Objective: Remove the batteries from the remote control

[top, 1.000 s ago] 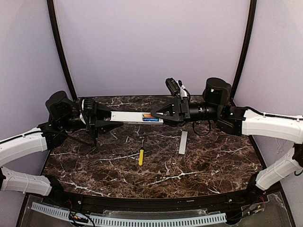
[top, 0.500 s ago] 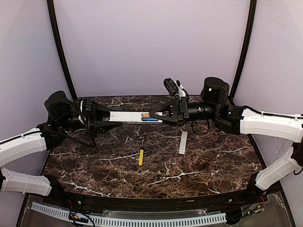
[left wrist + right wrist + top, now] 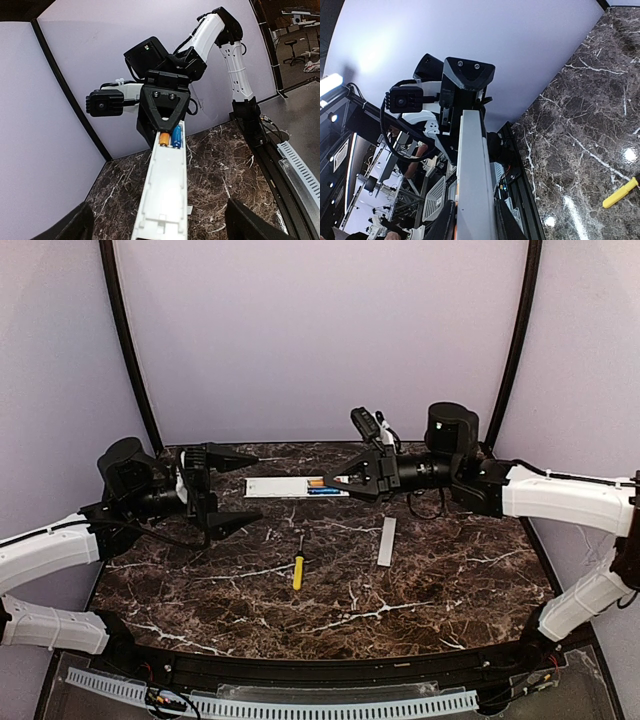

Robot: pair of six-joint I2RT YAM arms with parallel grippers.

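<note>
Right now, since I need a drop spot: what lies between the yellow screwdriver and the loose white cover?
Only bare marble tabletop; the top view shows nothing between the screwdriver and the cover.

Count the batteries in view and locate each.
2. The orange-red battery and the blue battery lie side by side in the open compartment of the remote control, at the end the right gripper clamps. No others show; more could be hidden.

A table (image 3: 420,590) with a dark brown marble top, veined in white, fills the enclosure. Pale lilac walls (image 3: 320,330) close it at 9, 12 and 3 o'clock. Two black curved poles (image 3: 128,350) stand at 11 and 1 o'clock. A white slotted strip (image 3: 300,706) runs along the 6 o'clock edge. Small bright reflections (image 3: 628,155) shine on the marble.
</note>
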